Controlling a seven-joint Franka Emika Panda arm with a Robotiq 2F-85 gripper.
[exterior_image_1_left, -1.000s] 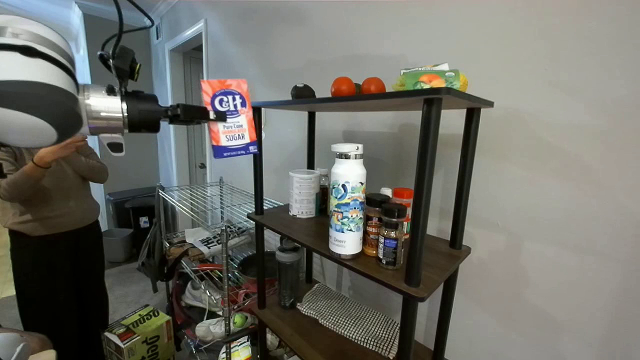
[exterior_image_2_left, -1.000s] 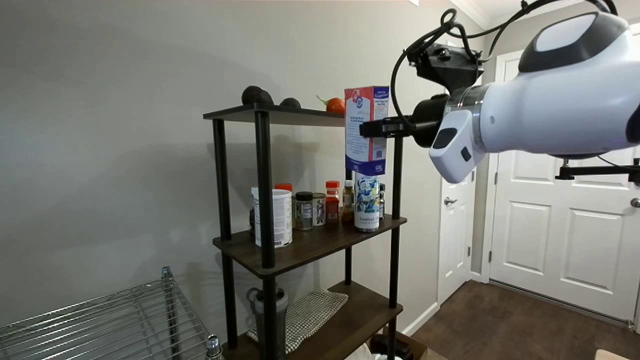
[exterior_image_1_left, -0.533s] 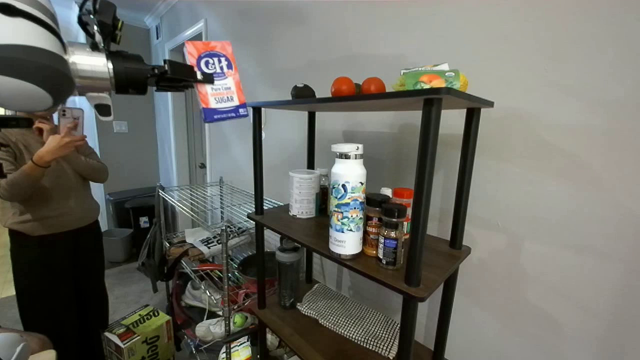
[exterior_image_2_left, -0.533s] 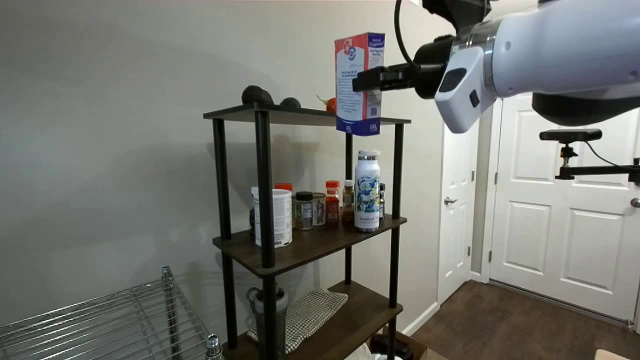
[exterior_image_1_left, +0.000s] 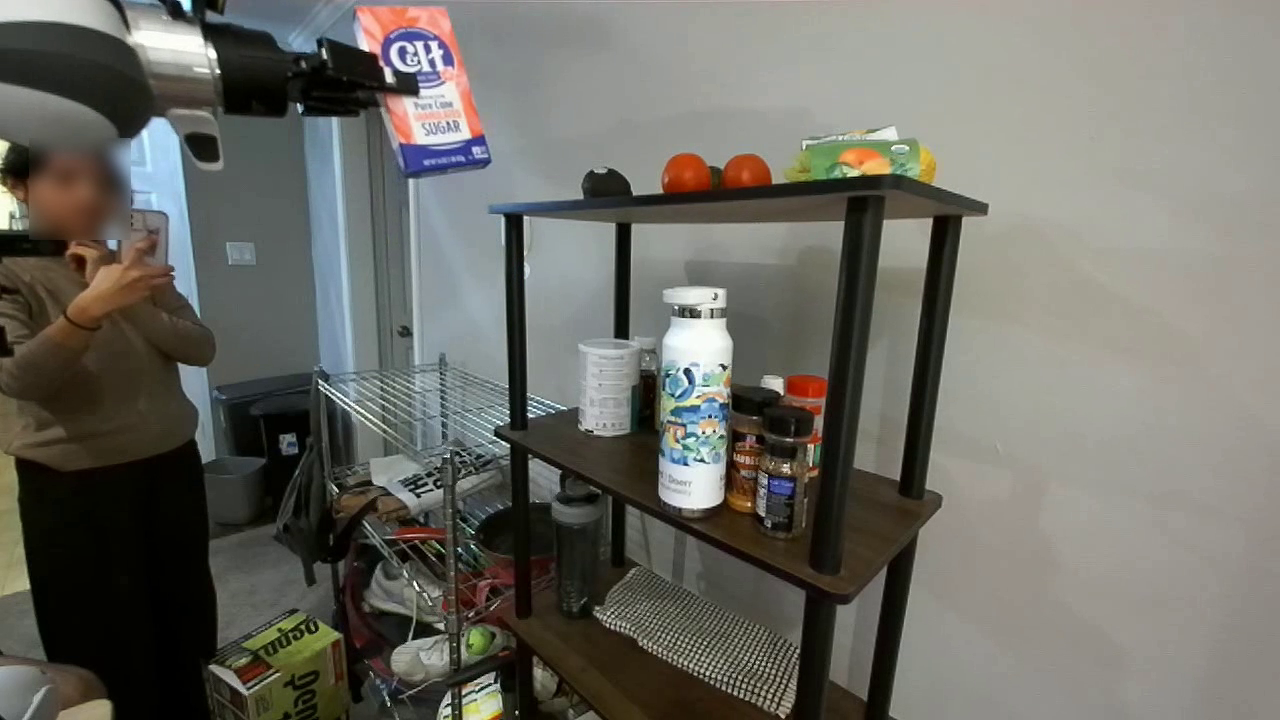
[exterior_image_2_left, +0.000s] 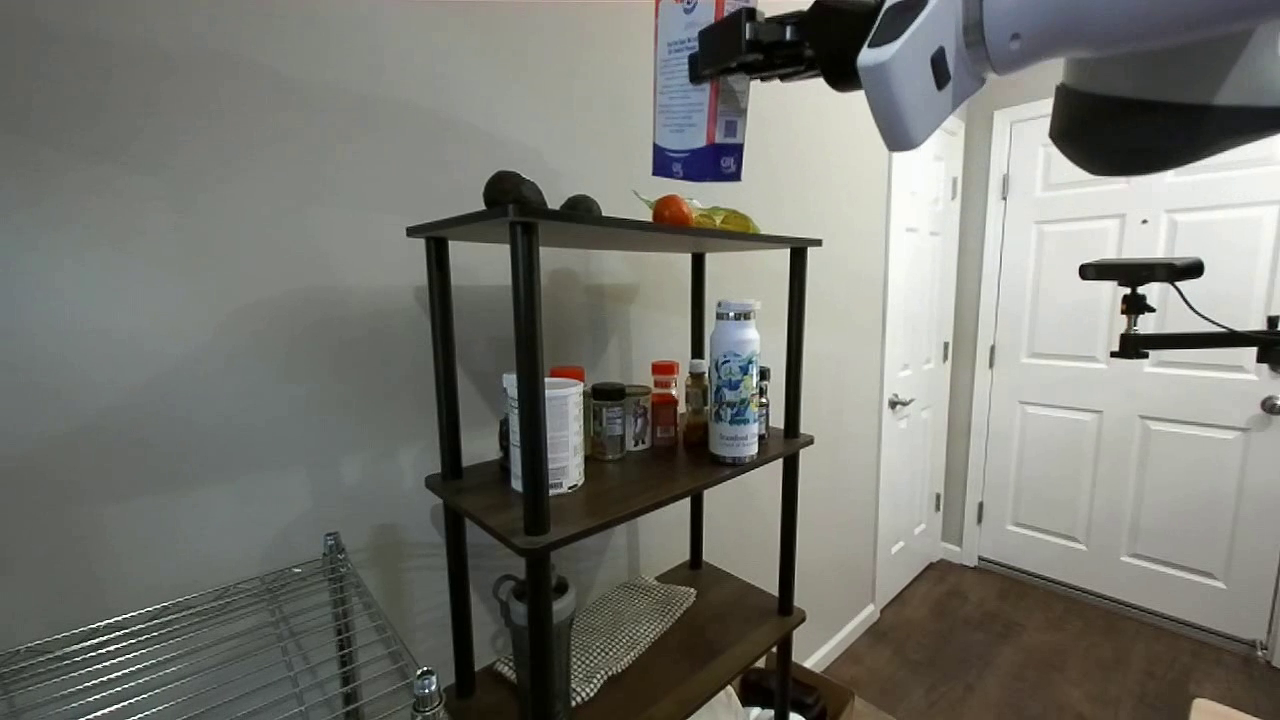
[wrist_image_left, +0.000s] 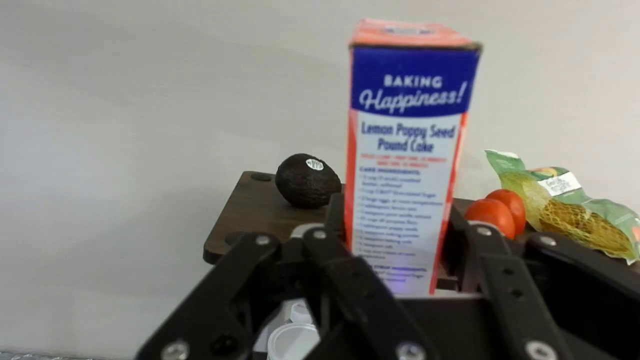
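Gripper (wrist_image_left: 397, 230): clenched on the sugar box (wrist_image_left: 407, 160), which is grasped between two fingers, one pressed to each broad face
Sugar box: held in mid-air, at a level higher than the top board (exterior_image_1_left: 740, 205) of the shelf unit (exterior_image_1_left: 845, 400) and apart from it; a slight lean is seen in an exterior view, while in an exterior view its upper end is cut off by the frame
Printing: "C&H" and "SUGAR" are borne on a broad face; a narrow side marked "Baking Happiness!" is turned toward the wrist view
Top board: tomatoes (wrist_image_left: 490, 217) are placed between a dark avocado (wrist_image_left: 307, 182) and a netted bag (wrist_image_left: 575, 215) with a green label
Middle board (exterior_image_1_left: 600, 460): a white bottle (exterior_image_1_left: 695, 410) with a coloured pattern is stood upright between a white canister (exterior_image_1_left: 607, 390) and spice jars (exterior_image_1_left: 785, 480) capped in black
Lower board (exterior_image_1_left: 640, 670): a dark tumbler (exterior_image_1_left: 577, 555) is stood near a checked cloth (exterior_image_1_left: 695, 635)
Wire rack (exterior_image_1_left: 440, 400): set beside the shelf unit; white shoes (exterior_image_1_left: 425, 658) are seen low in it
Person (exterior_image_1_left: 120, 380): a phone (exterior_image_1_left: 152, 222) is held up in the hands; the face is blurred
Doors (exterior_image_2_left: 1130, 470): white and panelled, seen behind the arm in an exterior view
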